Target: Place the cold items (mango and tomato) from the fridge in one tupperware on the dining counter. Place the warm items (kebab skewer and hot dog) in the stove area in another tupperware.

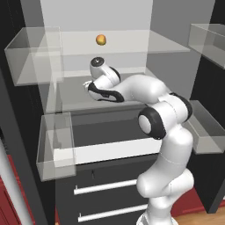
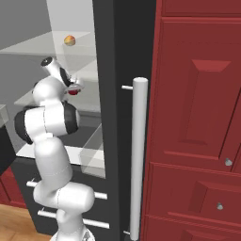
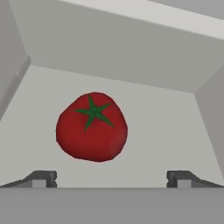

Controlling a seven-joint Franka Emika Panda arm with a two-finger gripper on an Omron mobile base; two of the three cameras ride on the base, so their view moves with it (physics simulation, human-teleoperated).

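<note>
The white arm [image 1: 167,132] is reaching into the open fridge, its hand sitting over the middle shelf [image 1: 70,94], under the glass shelf [image 1: 132,44] above. The gripper [image 3: 111,177] is pointing straight at the tomato [image 3: 92,127], and its jaws are standing wide apart and released, grasping nothing. In the hand view the two dark fingertips [image 3: 41,178] are showing at the bottom, one on each side, with the red tomato and its green stalk star lying ahead of them and slightly toward the left tip, resting on the pale shelf floor and apart from both tips. In the right base view a sliver of the tomato [image 2: 73,92] is peeking out just beside the hand. The mango [image 1: 101,40], small and orange-yellow, is sitting on the upper glass shelf, above the hand and well apart from it. A clear door bin [image 1: 55,145] is hanging at the left, and the fridge's long grey handle [image 2: 138,155] is standing upright beside the red cabinets [image 2: 197,117].
</note>
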